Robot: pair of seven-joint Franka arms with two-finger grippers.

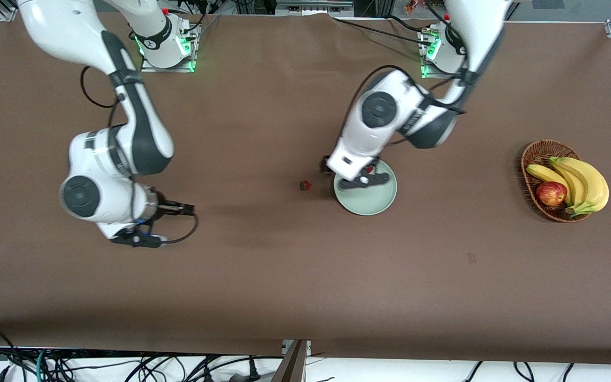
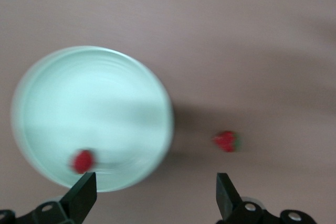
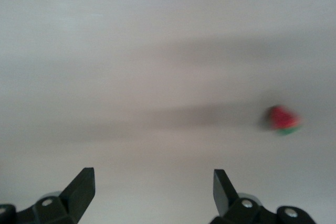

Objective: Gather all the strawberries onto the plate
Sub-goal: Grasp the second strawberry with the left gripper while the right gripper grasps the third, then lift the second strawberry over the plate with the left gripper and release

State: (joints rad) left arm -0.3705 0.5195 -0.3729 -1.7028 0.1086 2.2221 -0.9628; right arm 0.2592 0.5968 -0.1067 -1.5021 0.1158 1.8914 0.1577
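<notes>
The pale mint-green plate (image 1: pixel 374 201) lies mid-table and also shows in the left wrist view (image 2: pixel 92 103). One strawberry (image 1: pixel 369 170) lies in it near the rim (image 2: pixel 83 161). A second strawberry (image 1: pixel 305 185) lies on the table beside the plate, toward the right arm's end (image 2: pixel 226 141). My left gripper (image 1: pixel 349 175) is open and empty over the plate's rim (image 2: pixel 155 198). My right gripper (image 1: pixel 165 225) is open and empty over bare table (image 3: pixel 152 192). A third strawberry (image 3: pixel 282 119) lies on the table off to one side of it; it does not show in the front view.
An oval brown wicker basket (image 1: pixel 529 159) with bananas (image 1: pixel 581 183) and a red apple (image 1: pixel 551 193) stands toward the left arm's end of the table. Brown cloth covers the table.
</notes>
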